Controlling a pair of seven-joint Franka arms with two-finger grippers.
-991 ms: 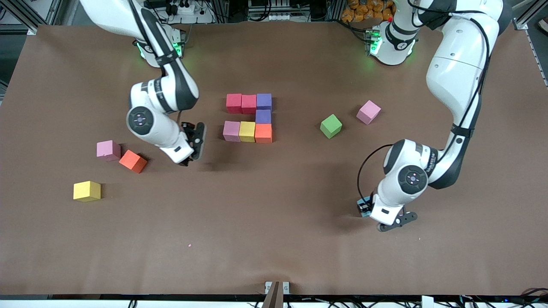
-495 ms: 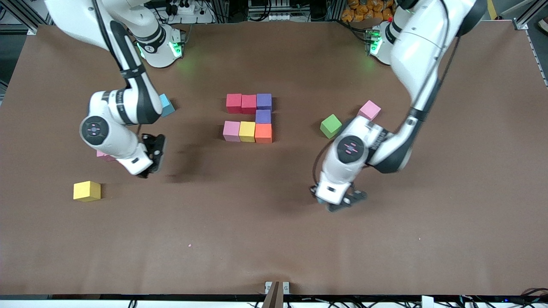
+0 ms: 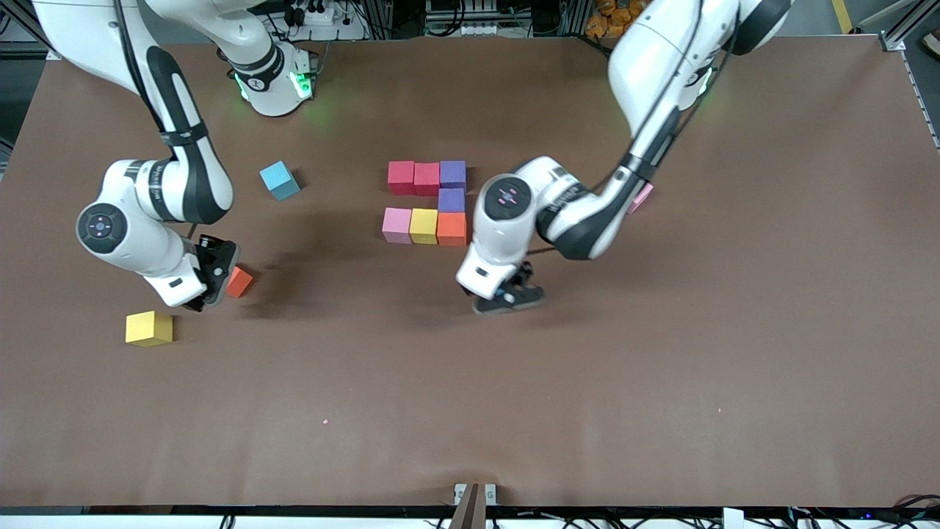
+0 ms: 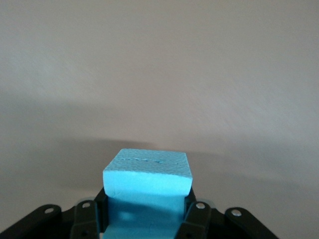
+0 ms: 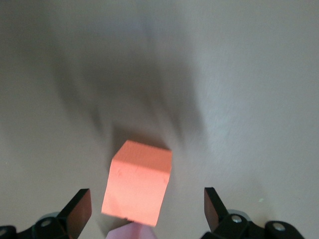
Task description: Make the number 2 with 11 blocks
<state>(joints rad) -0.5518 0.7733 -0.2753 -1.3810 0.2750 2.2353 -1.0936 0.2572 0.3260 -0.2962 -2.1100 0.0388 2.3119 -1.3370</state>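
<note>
In the front view the left arm [image 3: 587, 213] covers most of a pink block [image 3: 642, 197], at 3 o'clock from the laid blocks [image 3: 424, 225]; only a corner shows. The left end effector [image 3: 507, 297] hides nearly all of the blue block [image 4: 148, 174] it grips; from above only a blue speck shows. In the left wrist view that block's lower part is lost between the fingers [image 4: 197, 219] and cut by the edge.

At 8 o'clock from the laid blocks, the right end effector [image 3: 211, 278] overlaps one side of the orange block [image 3: 239, 281]. In the right wrist view its spread fingers are cropped. A pink sliver [image 5: 127, 232] touching the orange block is too cut off to identify, and the shadows on the desk [image 5: 259, 74] are smeared.
</note>
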